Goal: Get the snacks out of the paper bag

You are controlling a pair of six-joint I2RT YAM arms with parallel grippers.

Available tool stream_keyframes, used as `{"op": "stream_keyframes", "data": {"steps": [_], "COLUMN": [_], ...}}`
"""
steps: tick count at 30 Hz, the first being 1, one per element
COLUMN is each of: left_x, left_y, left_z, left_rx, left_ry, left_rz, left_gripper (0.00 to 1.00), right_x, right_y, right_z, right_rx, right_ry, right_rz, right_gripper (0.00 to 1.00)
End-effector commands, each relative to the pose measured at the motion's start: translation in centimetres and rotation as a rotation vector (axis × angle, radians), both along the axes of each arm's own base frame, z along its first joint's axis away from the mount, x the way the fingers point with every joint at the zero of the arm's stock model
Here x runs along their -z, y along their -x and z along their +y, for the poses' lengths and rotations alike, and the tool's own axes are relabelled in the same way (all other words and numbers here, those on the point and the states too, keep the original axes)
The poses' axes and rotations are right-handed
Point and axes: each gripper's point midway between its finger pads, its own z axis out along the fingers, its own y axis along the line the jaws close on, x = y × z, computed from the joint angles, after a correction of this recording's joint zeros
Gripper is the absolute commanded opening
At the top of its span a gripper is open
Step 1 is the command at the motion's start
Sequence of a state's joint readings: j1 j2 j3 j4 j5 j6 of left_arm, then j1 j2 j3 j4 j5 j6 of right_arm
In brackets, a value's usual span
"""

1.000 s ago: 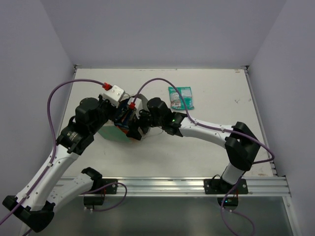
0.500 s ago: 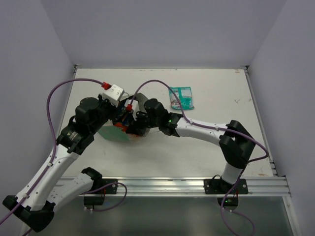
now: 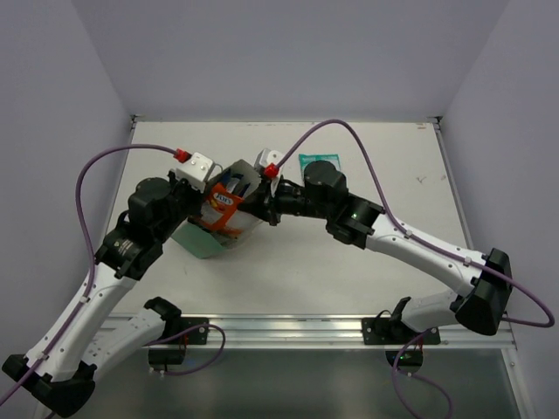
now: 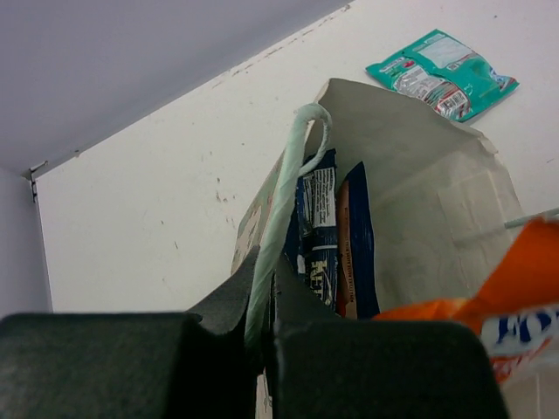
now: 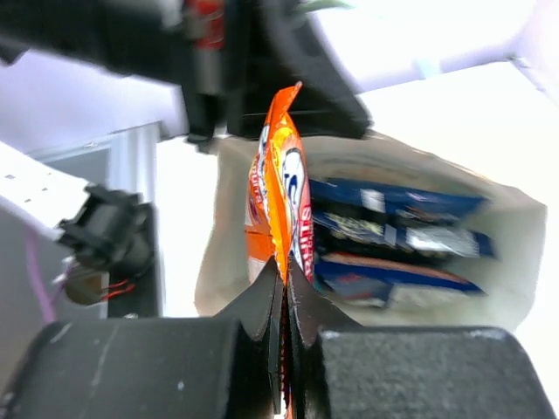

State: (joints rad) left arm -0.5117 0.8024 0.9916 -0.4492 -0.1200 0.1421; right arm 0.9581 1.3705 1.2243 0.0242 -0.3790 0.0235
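Note:
The pale mint-green paper bag [image 3: 203,241] lies tilted on the table with its mouth facing right. My left gripper [image 4: 264,281] is shut on the bag's rim and string handle [image 4: 293,166], holding the mouth open. My right gripper [image 5: 286,278] is shut on the orange snack packet [image 5: 281,196], which hangs at the bag's mouth [image 3: 222,209]. Blue packets [image 4: 321,229] stand inside against the white inner wall [image 4: 428,201], and they also show in the right wrist view [image 5: 397,229]. A teal-green packet [image 3: 320,162] lies on the table behind the right arm, clear of the bag [image 4: 441,74].
Grey walls close in the table on the left, back and right. An aluminium rail [image 3: 332,327] runs along the near edge by the arm bases. Purple cables [image 3: 332,131] loop above both wrists.
The right gripper shut on the orange packet inside the bag and drew it up and right to the mouth. The right arm stretched out, and the left gripper stayed shut on the bag's rim.

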Motion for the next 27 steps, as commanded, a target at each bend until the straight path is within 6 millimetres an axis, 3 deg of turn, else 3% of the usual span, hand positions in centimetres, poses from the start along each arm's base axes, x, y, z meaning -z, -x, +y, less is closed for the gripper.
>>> {"op": "stream_keyframes", "data": {"steps": [1,3,8,12,13,17,18,19,21,22,24,25,27], "left_x": [-0.6,-0.6,-0.4,-0.2,-0.1,-0.6,-0.9,-1.0,-1.3,-1.2,-1.1,-1.0,-0.9], "left_y": [-0.2,-0.3,-0.5,-0.8,-0.8,-1.0,-1.1,-1.1,-1.2,-1.3,-1.4,-1.4,-1.5], "left_z": [0.3,0.3,0.4,0.5,0.4,0.5,0.4,0.3,0.2,0.1,0.1,-0.1,-0.3], "left_rx": [-0.011,-0.011,-0.021,-0.028,-0.028,-0.029,-0.026,-0.017,-0.007,-0.001,0.003,0.012,0.021], "left_ry": [0.003,0.004,0.003,-0.008,-0.012,-0.013,-0.014,-0.021,-0.031,-0.038,-0.044,-0.048,-0.046], "left_rz": [-0.039,-0.041,-0.043,-0.042,-0.041,-0.059,-0.064,-0.067,-0.076,-0.073,-0.076,-0.074,-0.073], "left_gripper": [0.00,0.00,0.00,0.00,0.00,0.00,0.00,0.00,0.00,0.00,0.00,0.00,0.00], "right_x": [-4.7,-6.1,-12.8,-16.1,-16.4,-14.9,-13.8,-12.9,-9.6,-8.6,-6.5,-3.7,-2.5], "right_y": [-2.9,-3.8,-5.9,-7.0,-8.1,-12.4,-13.9,-15.7,-18.6,-20.2,-22.7,-24.9,-27.1], "right_z": [-2.3,-3.8,-10.5,-14.6,-16.1,-20.9,-21.8,-24.0,-24.8,-26.6,-27.7,-28.9,-29.7], "right_rx": [0.136,0.183,0.337,0.446,0.503,0.731,0.787,0.853,0.880,0.928,0.943,0.967,0.974], "right_ry": [-0.082,-0.105,-0.230,-0.293,-0.300,-0.282,-0.269,-0.263,-0.254,-0.274,-0.301,-0.296,-0.377], "right_rz": [-0.081,-0.082,-0.163,-0.206,-0.210,-0.132,-0.102,-0.077,0.050,0.111,0.202,0.287,0.359], "right_gripper": [0.00,0.00,0.00,0.00,0.00,0.00,0.00,0.00,0.00,0.00,0.00,0.00,0.00]}}
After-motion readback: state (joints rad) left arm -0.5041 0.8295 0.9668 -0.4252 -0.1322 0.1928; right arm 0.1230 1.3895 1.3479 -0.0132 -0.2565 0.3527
